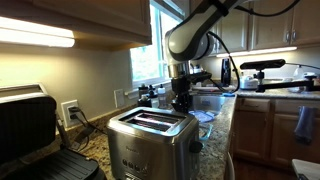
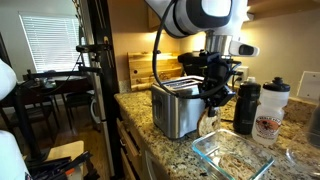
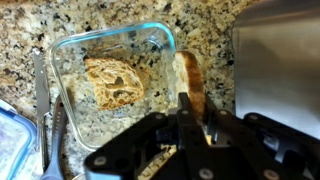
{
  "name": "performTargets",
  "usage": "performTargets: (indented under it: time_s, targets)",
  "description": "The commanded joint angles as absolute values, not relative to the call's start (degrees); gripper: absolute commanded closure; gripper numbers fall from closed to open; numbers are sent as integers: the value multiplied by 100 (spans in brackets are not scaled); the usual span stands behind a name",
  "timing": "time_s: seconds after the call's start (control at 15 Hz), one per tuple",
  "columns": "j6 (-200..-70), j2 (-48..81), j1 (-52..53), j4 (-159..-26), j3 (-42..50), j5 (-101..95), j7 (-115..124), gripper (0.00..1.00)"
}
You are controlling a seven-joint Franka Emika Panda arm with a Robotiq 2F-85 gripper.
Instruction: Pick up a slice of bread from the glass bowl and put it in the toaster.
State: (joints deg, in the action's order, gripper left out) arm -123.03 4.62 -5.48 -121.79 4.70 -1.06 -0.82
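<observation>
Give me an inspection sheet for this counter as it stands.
Surface: speckled granite counter, crowded.
Job's things: slice of bread upright in the gripper at the glass bowl rim, toaster side; second slice flat in the bowl; toaster beside the bowl.
Clutter: black grill, black bottle, white bottle.
Grippers: gripper appears shut on the slice of bread.
Cables: cord at the wall outlet.
Surroundings: window, wooden cabinets.

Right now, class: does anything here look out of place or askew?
One slice of bread stands on edge in the gripper by the glass bowl's rim; a second slice lies flat inside. Nothing spilled.
</observation>
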Motion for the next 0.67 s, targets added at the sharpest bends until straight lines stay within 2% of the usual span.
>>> performTargets:
  time_s: [0.0, 0.6]
  targets:
    - [-12631, -399, -457, -12917, 440, -263, 160, 92]
    - [-13005, -1482, -491, -13551, 326, -333, 269, 92]
